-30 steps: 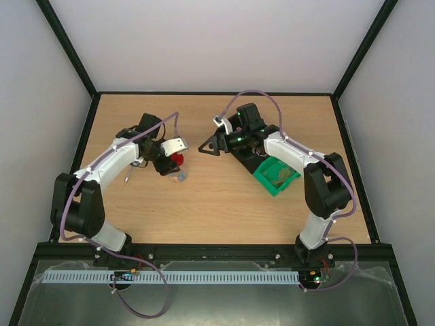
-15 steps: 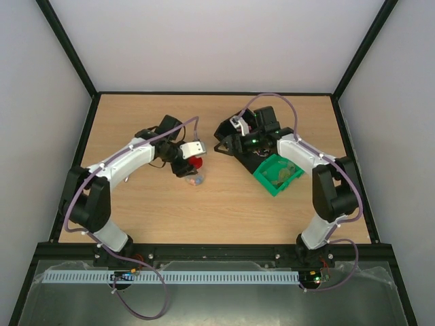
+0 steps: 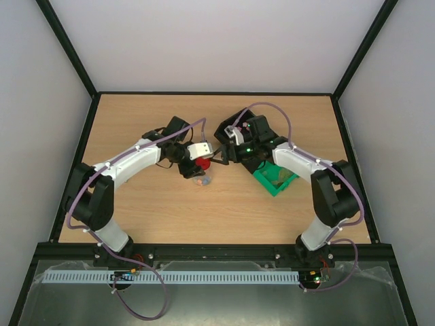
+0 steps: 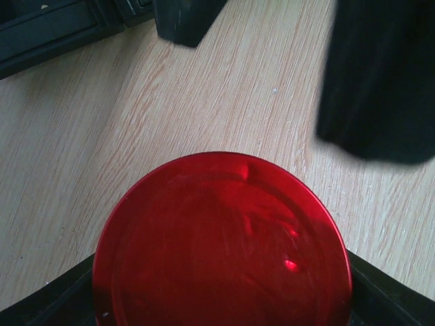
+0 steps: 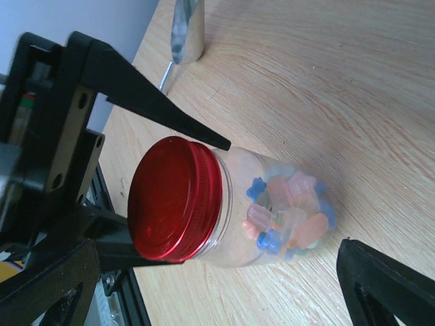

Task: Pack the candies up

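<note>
A clear jar [image 5: 272,204] with a red lid [image 5: 173,200] holds pink, blue and white candies [image 5: 292,214]. My left gripper [image 3: 202,165] is shut on the red lid [image 3: 203,163], one finger on each side of it. In the left wrist view the lid [image 4: 224,244] fills the space between the fingers [image 4: 51,305] of my left gripper [image 4: 224,305]. My right gripper [image 3: 219,157] is open just right of the jar [image 3: 200,180]. In the right wrist view the jar lies ahead of my right gripper [image 5: 217,288], untouched by it.
A green bin [image 3: 266,182] holding pale candies [image 3: 280,174] sits right of centre, under the right arm, with a black tray [image 3: 248,163] behind it. A silver metal scoop [image 5: 187,27] lies on the wood beyond the jar.
The left gripper has carried the jar by its lid to the right, toward the table's middle. The right gripper has swung left and down to stand beside the jar.
</note>
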Controlling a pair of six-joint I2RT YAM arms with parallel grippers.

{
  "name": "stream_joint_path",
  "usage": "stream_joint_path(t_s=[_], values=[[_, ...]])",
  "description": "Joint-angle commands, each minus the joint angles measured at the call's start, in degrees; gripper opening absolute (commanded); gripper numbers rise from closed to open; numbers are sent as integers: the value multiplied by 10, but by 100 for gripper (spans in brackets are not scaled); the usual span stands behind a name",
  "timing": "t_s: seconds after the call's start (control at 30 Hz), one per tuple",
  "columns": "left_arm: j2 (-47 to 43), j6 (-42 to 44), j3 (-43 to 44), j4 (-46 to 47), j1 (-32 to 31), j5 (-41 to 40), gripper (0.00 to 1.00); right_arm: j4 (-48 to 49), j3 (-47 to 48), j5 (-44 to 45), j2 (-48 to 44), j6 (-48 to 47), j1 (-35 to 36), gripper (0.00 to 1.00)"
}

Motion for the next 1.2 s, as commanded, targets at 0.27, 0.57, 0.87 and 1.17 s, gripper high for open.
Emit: stream_joint_path(t_s=[0.27,0.57,0.87,1.17], values=[[6,-12,-17,6,-2,7,73,47,25,14,76,56,30,95],[5,-14,-21,6,-1,5,73,-5,27,50,99,-3,39,92],[-25,-21,-15,-3,19,45,91,23,14,36,80,-18,36,94],[-63,2,-21,-32,52,89,100,114,0,1,48,-3,25,97]])
